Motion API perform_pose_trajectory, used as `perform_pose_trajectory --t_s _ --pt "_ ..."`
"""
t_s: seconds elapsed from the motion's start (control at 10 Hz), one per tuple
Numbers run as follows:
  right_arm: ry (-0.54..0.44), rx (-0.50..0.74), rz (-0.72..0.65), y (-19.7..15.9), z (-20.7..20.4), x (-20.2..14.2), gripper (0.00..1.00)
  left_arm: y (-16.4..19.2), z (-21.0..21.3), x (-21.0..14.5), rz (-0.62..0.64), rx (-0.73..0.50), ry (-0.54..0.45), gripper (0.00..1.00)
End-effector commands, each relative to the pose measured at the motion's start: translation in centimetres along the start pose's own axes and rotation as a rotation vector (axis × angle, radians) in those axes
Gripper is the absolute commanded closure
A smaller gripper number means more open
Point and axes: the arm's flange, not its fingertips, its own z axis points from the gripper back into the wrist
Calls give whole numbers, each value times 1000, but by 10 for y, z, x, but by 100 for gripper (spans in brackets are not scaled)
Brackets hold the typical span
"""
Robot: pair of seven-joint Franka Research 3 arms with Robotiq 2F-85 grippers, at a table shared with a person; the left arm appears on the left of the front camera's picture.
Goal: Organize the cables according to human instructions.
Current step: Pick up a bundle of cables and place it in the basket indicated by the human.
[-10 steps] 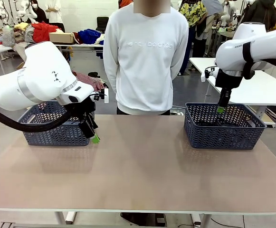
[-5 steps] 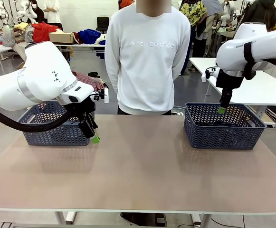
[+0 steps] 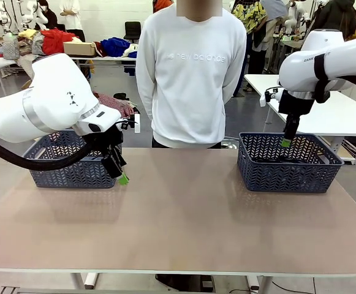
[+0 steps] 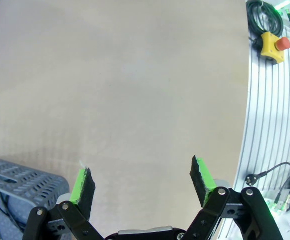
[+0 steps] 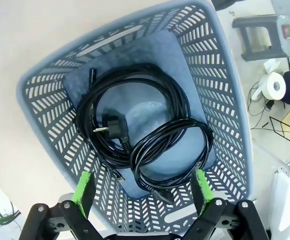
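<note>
My right gripper [image 5: 141, 192] hangs above the blue basket [image 3: 288, 177] near the table's [image 3: 184, 214] far right corner, jaws spread wide and holding nothing. On that basket's floor, seen from my right wrist, lie two coiled black cables: a larger coil [image 5: 135, 107] toward the basket's far end, with a plug [image 5: 112, 125] resting inside its loop, and a smaller coil [image 5: 172, 155] overlapping it at the near end.

My left gripper [image 4: 141, 182] is also fully open and empty, hovering well above bare table just in front of the second blue basket [image 3: 67, 171] at the far left corner. A dark cord seems to show through that basket's wall in my left wrist view, but I cannot tell how many cables it holds.

A person [image 3: 190, 73] stands at the far edge, arms behind their back. No cable lies on the tabletop, so I judge the sorting largely or wholly done.
</note>
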Motion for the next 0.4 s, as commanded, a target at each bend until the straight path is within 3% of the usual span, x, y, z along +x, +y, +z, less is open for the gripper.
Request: perform_pose_trajectory --t_s 0.0,0.3 --pt "-3 -6 8 -1 1 0 0 0 1 -1 4 4 1 0" --pt "-3 -6 8 -1 1 0 0 0 1 -1 4 4 1 0"
